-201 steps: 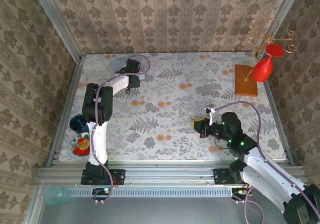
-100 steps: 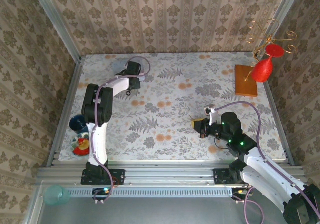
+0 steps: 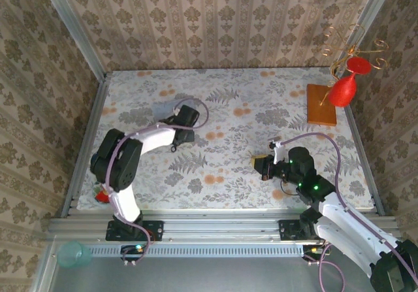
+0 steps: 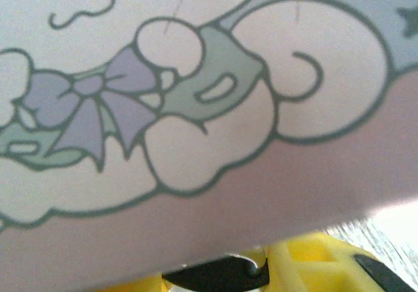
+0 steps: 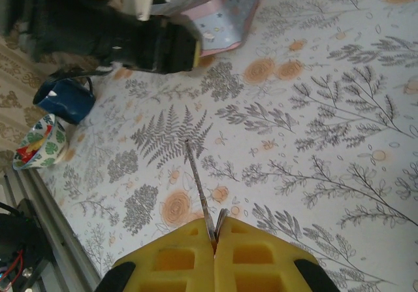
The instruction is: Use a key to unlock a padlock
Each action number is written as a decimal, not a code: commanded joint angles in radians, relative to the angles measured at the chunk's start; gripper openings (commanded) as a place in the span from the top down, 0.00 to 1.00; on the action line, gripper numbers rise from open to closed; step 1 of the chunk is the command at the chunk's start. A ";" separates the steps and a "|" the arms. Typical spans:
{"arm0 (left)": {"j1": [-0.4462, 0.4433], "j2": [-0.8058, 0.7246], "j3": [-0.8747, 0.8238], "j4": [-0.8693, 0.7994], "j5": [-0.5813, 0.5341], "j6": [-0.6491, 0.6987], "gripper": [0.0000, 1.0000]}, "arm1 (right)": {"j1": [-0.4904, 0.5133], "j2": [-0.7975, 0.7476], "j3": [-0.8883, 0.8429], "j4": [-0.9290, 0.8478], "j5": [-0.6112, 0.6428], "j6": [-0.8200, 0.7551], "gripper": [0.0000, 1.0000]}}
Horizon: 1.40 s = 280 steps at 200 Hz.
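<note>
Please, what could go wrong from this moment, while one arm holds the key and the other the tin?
1. The key is pinched only at its end by the right fingers; pushed into a lock, it may twist or slip.
2. The pastel tin, held by the left fingers, sits very close to the left wrist camera, so aiming the arms together may be hard.

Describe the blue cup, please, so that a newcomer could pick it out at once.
Start at the floral table and go to its left edge, at the near end. Two small vessels sit there side by side: the cup is the plain dark blue one with a handle, while the bowl beside it is white with colourful patterns.
</note>
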<state>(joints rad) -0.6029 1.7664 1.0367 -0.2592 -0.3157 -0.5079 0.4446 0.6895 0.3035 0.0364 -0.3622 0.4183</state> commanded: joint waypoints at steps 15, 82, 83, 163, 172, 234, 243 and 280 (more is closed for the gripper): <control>-0.113 -0.147 -0.129 0.034 -0.084 -0.130 0.73 | -0.003 0.021 0.000 -0.014 0.035 -0.024 1.00; -0.350 -0.168 -0.201 0.057 -0.172 -0.336 0.79 | -0.003 0.002 -0.017 -0.009 0.044 -0.021 1.00; -0.352 -0.169 -0.201 0.057 -0.173 -0.336 0.79 | -0.003 0.001 -0.017 -0.010 0.044 -0.021 1.00; -0.386 -0.194 -0.270 0.177 -0.055 -0.270 0.48 | -0.003 -0.047 -0.037 -0.014 0.069 -0.018 1.00; -0.388 -0.216 -0.302 0.207 -0.054 -0.264 0.46 | -0.004 -0.042 -0.037 -0.011 0.071 -0.019 1.00; -0.297 -0.455 -0.594 0.572 0.145 0.033 0.30 | -0.003 -0.028 -0.046 0.019 0.065 -0.019 1.00; -0.262 -0.472 -0.635 0.629 0.227 0.067 0.30 | -0.003 -0.024 -0.046 0.022 0.064 -0.019 1.00; -0.153 -0.512 -0.693 0.700 0.421 0.103 0.32 | -0.003 -0.022 -0.047 0.027 0.065 -0.018 1.00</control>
<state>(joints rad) -0.7826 1.2816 0.3511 0.3527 -0.0658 -0.4980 0.4446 0.6704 0.2680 0.0303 -0.3138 0.4152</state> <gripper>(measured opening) 0.676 0.062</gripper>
